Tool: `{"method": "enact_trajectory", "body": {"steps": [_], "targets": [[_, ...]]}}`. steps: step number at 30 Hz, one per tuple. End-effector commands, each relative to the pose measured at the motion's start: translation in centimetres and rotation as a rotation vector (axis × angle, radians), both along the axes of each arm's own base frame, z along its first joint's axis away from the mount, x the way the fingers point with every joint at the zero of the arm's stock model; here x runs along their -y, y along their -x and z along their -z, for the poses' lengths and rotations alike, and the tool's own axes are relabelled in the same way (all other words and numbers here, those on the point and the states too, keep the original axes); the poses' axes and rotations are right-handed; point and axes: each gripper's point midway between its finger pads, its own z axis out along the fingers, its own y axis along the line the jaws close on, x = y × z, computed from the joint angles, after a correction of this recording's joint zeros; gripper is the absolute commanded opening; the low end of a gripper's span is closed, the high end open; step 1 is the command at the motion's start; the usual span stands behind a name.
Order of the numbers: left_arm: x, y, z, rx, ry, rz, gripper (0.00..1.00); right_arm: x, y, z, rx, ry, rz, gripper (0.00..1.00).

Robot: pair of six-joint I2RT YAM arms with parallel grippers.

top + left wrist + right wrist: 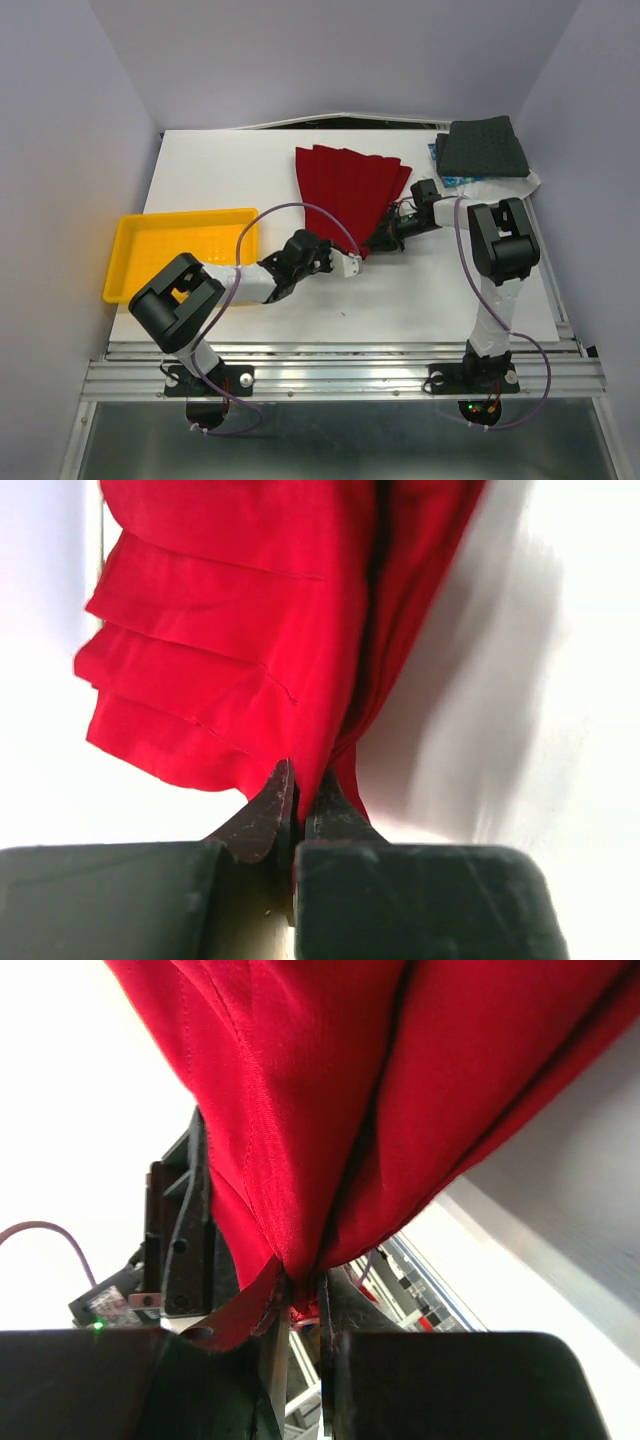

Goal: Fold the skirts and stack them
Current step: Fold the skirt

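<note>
Clamping left claw (298,785) on red skirt (230,630) corner, releasing it with right claw (300,1295) just beside; likely starting fold, needing joint lift next.

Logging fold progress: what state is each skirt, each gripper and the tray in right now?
red skirt: unfolded, fanned in pleats, narrow end pinched by the left gripper.
grey skirt: folded, lying on the blue skirt.
blue skirt: mostly hidden under the grey skirt.
left gripper: shut on the red skirt.
right gripper: opening, letting go of the red skirt.
yellow tray: flat, right side up.
</note>
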Motion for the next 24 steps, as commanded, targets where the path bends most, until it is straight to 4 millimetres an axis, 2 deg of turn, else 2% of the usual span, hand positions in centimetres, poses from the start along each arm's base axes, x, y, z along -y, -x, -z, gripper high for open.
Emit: {"method": "enact_trajectory", "body": {"steps": [1, 2, 3, 4, 5, 6, 7, 9, 10, 11, 12, 13, 14, 15, 16, 18, 19, 20, 21, 22, 24], "targets": [[0.6, -0.8, -3.9, 0.028, 0.049, -0.027, 0.0, 0.2, 0.2, -2.6, 0.095, -0.052, -0.032, 0.19], [0.8, -0.9, -4.2, 0.023, 0.039, -0.022, 0.0, 0.7, 0.1, -2.6, 0.102, -0.037, -0.03, 0.39], [0.9, 0.1, -3.2, -0.036, 0.006, 0.015, 0.0, 1.2, -0.9, -2.7, 0.187, 0.005, -0.038, 0.47], [1.1, 0.3, -3.6, -0.047, 0.004, 0.025, 0.0, 1.5, -0.7, -2.8, 0.187, 0.031, -0.051, 0.54], [0.4, 1.2, -2.6, -0.103, -0.042, 0.028, 0.0, 2.1, -1.2, -2.9, 0.266, 0.047, -0.082, 0.57], [0.5, 1.9, -2.4, -0.128, -0.051, 0.041, 0.0, 2.2, -2.3, -3.8, 0.339, 0.066, -0.104, 0.6], [0.5, 2.4, -2.7, -0.139, -0.048, 0.051, 0.0, 3.2, -2.1, -3.7, 0.325, 0.115, -0.122, 0.61], [-0.1, 4.0, -2.1, -0.192, -0.081, 0.06, 0.0, 5.1, -2.9, -3.9, 0.434, 0.178, -0.194, 0.62], [0.2, 5.0, -2.7, -0.19, -0.078, 0.08, 0.0, 6.0, -4.1, -4.5, 0.492, 0.227, -0.207, 0.62], [-0.3, 5.9, -2.1, -0.217, -0.103, 0.084, 0.0, 7.5, -4.1, -4.8, 0.514, 0.248, -0.224, 0.63], [0.1, 7.1, -2.5, -0.228, -0.094, 0.102, 0.0, 8.2, -5.0, -5.8, 0.547, 0.263, -0.211, 0.65], [-0.2, 7.3, -2.5, -0.239, -0.094, 0.094, 0.0, 8.7, -5.0, -5.9, 0.569, 0.255, -0.218, 0.65], [0.0, 8.6, -2.1, -0.264, -0.109, 0.116, 0.0, 9.0, -6.2, -7.4, 0.614, 0.247, -0.196, 0.66], [-0.1, 9.4, -1.9, -0.285, -0.121, 0.122, 0.0, 8.8, -6.9, -8.3, 0.639, 0.239, -0.18, 0.67], [0.2, 10.8, -1.8, -0.322, -0.117, 0.131, 0.0, 8.4, -8.7, -9.9, 0.707, 0.221, -0.139, 0.67], [0.4, 12.0, -1.7, -0.358, -0.112, 0.134, 0.0, 6.4, -9.7, -11.9, 0.698, 0.153, -0.065, 0.69], [0.6, 12.5, -1.9, -0.39, -0.086, 0.117, 0.0, 5.1, -10.8, -13.4, 0.784, 0.093, -0.058, 0.69], [0.8, 13.0, -2.2, -0.408, -0.07, 0.114, 0.0, 4.0, -10.8, -14.1, 0.799, 0.06, -0.062, 0.68], [0.9, 13.6, -2.4, -0.438, -0.059, 0.114, 0.0, 1.9, -10.0, -14.7, 0.771, 0.007, -0.077, 0.68], [1.2, 14.0, -2.8, -0.474, -0.024, 0.094, 0.0, 0.6, -10.4, -15.3, 0.828, -0.023, -0.086, 0.68], [1.0, 14.6, -3.0, -0.517, -0.013, 0.084, 0.0, -1.7, -9.5, -14.6, 0.802, -0.064, -0.114, 0.67]]}}
